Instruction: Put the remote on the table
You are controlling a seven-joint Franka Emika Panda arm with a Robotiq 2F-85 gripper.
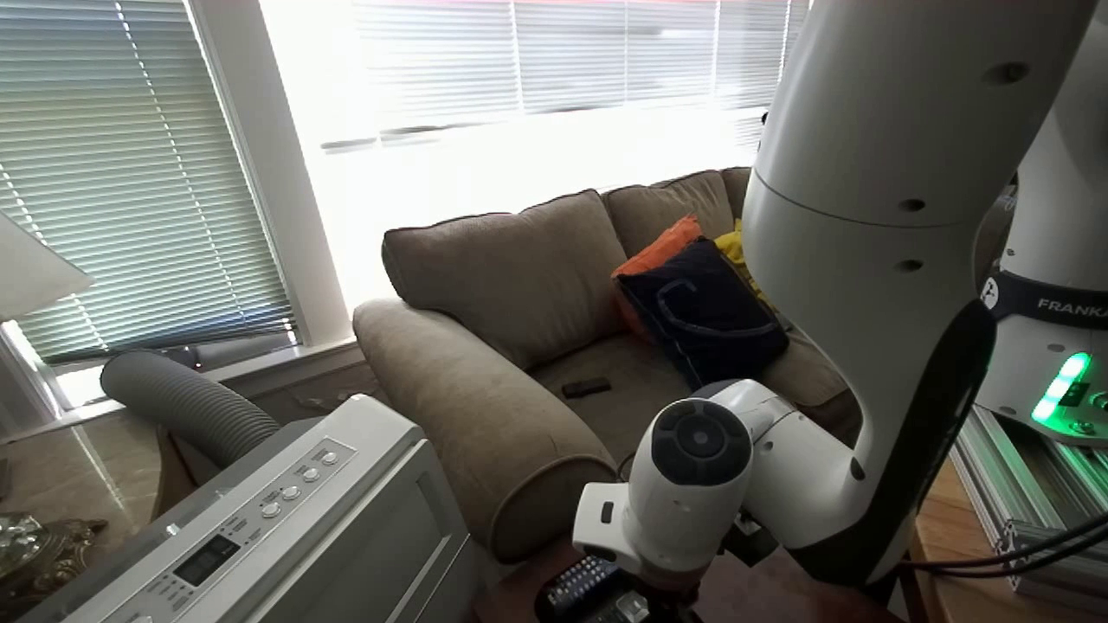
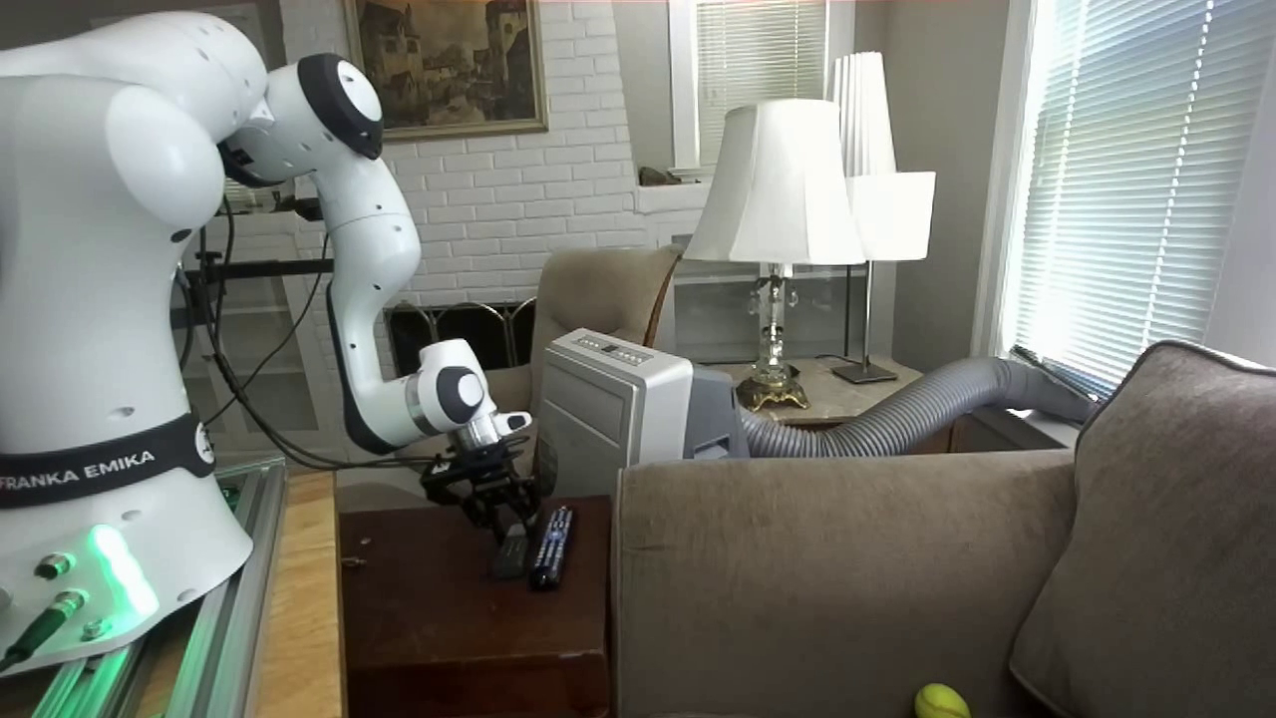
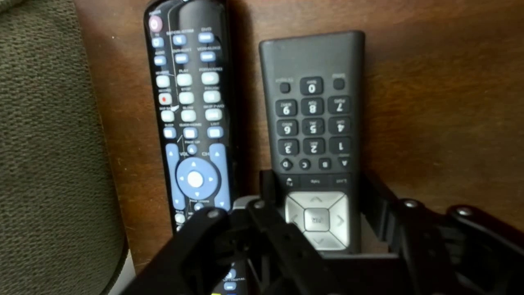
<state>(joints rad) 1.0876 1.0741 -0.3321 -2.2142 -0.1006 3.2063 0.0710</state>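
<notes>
The small plain matte-black remote lies on the sofa's seat, away from the gripper; only this exterior view shows it. The dark brown table stands between sofa and robot, and its wood top also shows in the wrist view. My gripper points down over the table. Its fingers touch both sides of a different, dark grey keypad remote, across its silver arrow pad. In an exterior view the gripper is low at this grey remote; I cannot tell whether it is lifted.
A glossy black remote with pale buttons lies on the table close beside the left finger. The sofa arm rises along the table. A white portable air conditioner stands near it. Dark and orange pillows sit on the sofa.
</notes>
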